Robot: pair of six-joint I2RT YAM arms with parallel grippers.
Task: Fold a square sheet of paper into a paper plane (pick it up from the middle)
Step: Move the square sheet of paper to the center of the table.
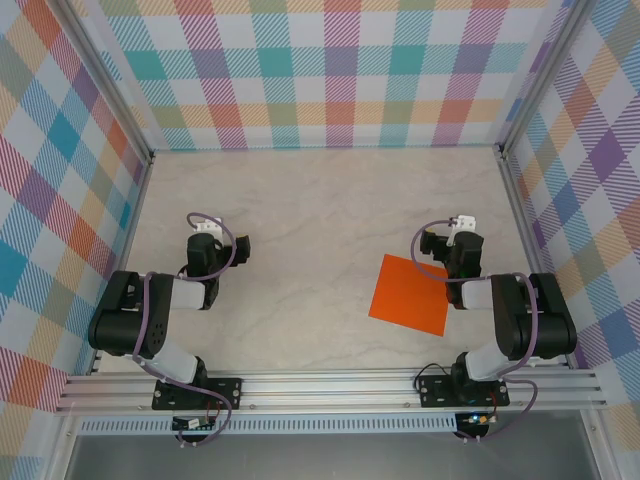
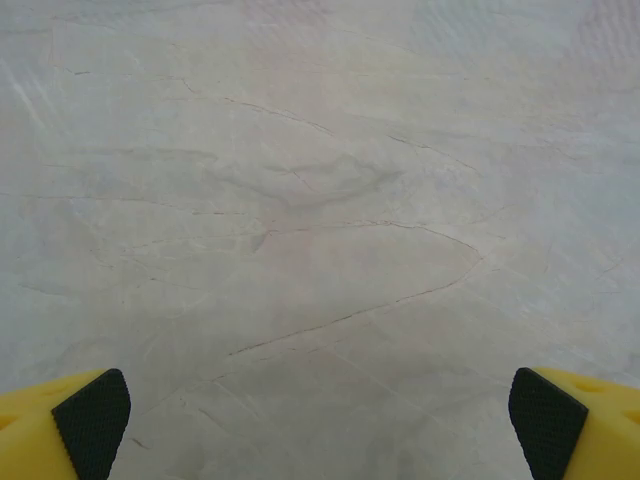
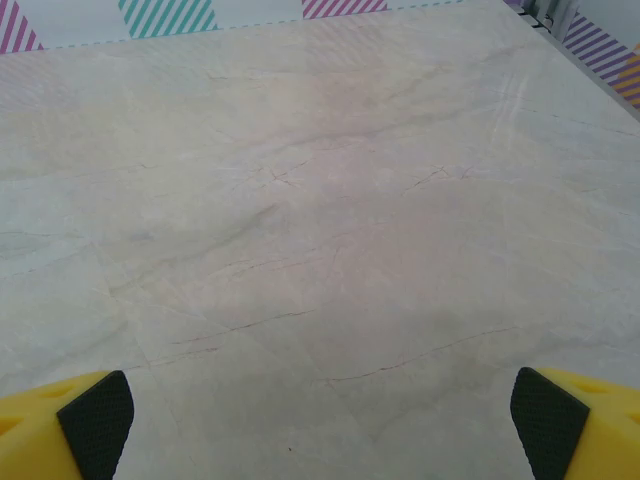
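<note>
Yellow fingers (image 2: 50, 430) tipped with black pads (image 2: 95, 420) sit in the bottom corners of each wrist view, far apart with nothing between them. The left gripper (image 2: 320, 430) and the right gripper (image 3: 320, 430) both stand spread wide and empty over bare marbled table (image 1: 300, 190).

From overhead, the square sheet of paper (image 1: 410, 293) lies flat on the table, right of centre and turned a little askew, its right corner just beside the right arm (image 1: 505, 320). It shows no crease, so folding looks not yet begun, and lying open like this leaves its middle free for the pick-up the task wants.

That arm is tucked, elbow near its base, its wrist aimed past the sheet toward the checked wall (image 1: 340, 70). The left arm (image 1: 150, 320) mirrors it, well apart from the paper. Both read as rest poses, and the right arm seems better placed to reach first.
</note>
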